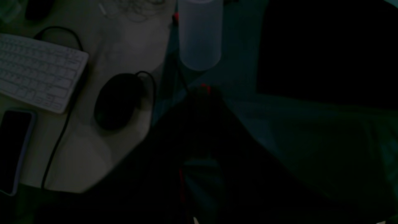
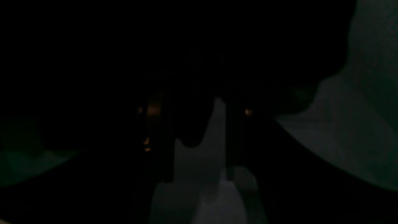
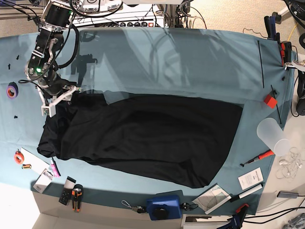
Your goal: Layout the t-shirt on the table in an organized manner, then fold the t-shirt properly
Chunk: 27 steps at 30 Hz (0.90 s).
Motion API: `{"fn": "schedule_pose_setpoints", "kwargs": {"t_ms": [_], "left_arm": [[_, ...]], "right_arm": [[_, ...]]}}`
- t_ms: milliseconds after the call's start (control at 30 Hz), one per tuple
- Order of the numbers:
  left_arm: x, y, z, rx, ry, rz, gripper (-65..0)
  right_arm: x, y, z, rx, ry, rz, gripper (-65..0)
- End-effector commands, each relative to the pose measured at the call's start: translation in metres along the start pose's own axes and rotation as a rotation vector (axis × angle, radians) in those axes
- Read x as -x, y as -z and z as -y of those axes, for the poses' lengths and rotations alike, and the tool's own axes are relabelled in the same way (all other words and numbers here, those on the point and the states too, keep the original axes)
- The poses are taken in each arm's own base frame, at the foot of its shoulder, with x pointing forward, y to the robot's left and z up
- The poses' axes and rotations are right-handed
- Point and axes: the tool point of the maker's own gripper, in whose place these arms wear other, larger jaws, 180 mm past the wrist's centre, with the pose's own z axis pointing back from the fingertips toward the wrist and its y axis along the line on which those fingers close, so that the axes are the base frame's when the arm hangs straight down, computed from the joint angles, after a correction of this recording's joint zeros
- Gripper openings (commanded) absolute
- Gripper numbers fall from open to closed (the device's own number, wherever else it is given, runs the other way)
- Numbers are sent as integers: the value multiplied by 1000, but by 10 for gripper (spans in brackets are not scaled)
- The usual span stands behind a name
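The large black cotton t-shirt lies plain side up across the middle of the wide desk with its teal-blue cloth. It is spread roughly flat, but its nearer edge runs slantwise and its left end is bunched and wrinkled. I judge the laying-out step to be in hand and folding not yet begun. The right gripper sits at the t-shirt's far-left corner, fingers released and standing apart; its own wrist view is too dark to tell whether any fabric lies between them. The next move likely calls for closing on that corner and drawing it outward to square the left end, with care not to drag the whole garment. The left gripper does not appear in the base view; its fingers are clenched on nothing I can make out, and its camera looks at things off the t-shirt's right side. These are a white keyboard, a black mouse and a dark phone. Just nearer than the t-shirt stands a blue box-shaped device. To its right are a red-handled screwdriver, a translucent plastic cup and a small red block. To its left lie an orange tape roll and a purple tape roll. None touches the t-shirt, though the left-hand rolls crowd any outward pull.
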Motion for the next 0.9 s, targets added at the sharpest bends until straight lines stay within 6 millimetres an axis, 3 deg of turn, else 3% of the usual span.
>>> {"fn": "schedule_pose_setpoints", "kwargs": {"t_ms": [0, 133, 300, 400, 467, 500, 567, 667, 800, 867], "left_arm": [[-13, -3, 0, 4, 24, 43, -650], [-13, -3, 0, 4, 24, 43, -650], [-13, -3, 0, 4, 24, 43, -650], [-13, -3, 1, 7, 31, 43, -650], [-13, -3, 5, 29, 75, 44, -535], [-14, -4, 8, 44, 81, 51, -480], [-21, -5, 17, 94, 58, 87, -434], [-24, -2, 33, 168, 52, 106, -435], [-10, 16, 72, 285, 85, 46, -431], [4, 27, 94, 333, 112, -7, -388]], "right_arm": [[-18, -2, 0, -6, -12, 41, -373], [-28, 1, -8, -23, -32, 54, -373], [-26, 8, -32, -71, -87, 33, -380], [-23, 11, -42, -86, -123, 16, -515], [-20, 12, -41, -64, -155, -3, -629], [-18, 13, -38, -48, -167, -13, -650], [-17, 13, -32, -16, -191, -25, -650], [-17, 12, -29, -3, -201, -28, -650], [-17, 12, -29, -3, -201, -29, -650], [-17, 12, -29, -3, -201, -29, -650]]}}
